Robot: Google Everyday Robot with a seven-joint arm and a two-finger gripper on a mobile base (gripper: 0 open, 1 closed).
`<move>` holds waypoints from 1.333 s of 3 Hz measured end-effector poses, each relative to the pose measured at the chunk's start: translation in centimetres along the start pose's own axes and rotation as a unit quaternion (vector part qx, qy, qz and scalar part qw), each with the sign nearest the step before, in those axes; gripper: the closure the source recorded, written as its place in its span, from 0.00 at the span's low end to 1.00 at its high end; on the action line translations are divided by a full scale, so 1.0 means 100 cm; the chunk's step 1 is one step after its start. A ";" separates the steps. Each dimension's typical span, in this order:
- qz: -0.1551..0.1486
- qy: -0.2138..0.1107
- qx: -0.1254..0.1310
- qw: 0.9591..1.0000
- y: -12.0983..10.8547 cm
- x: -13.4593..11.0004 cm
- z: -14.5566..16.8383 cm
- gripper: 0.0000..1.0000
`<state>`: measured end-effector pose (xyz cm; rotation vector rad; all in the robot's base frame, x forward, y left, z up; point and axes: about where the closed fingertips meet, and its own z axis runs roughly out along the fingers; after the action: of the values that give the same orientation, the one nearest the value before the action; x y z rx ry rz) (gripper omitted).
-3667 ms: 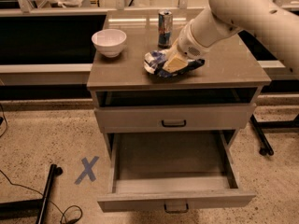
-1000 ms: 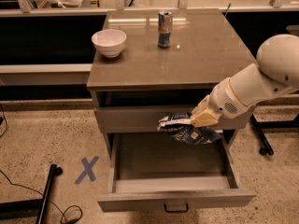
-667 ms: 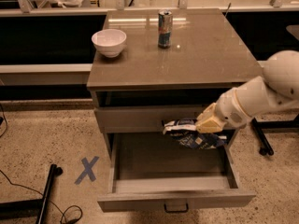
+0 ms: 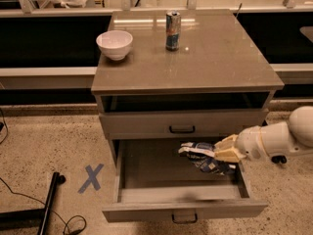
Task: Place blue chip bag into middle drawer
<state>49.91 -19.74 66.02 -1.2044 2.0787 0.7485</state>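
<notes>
The blue chip bag, dark blue foil with white patches, hangs inside the open middle drawer at its right side, just above the tray floor. My gripper comes in from the right over the drawer's right wall and is shut on the bag's right end. The drawer is pulled far out, its front panel and small dark handle near the bottom of the camera view.
A white bowl and a slim blue-silver can stand on the cabinet top. A closed grey drawer front sits above the open one. A blue tape X and a black stand leg are on the floor at left.
My arm has carried the bag from the cabinet top down over the front and lowered it into the open drawer, sinking a little further in the last second.
</notes>
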 end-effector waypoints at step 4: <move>0.074 -0.134 -0.028 0.988 -0.013 0.068 0.065 0.04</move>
<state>49.82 -19.22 56.52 -0.9269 1.9487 0.9857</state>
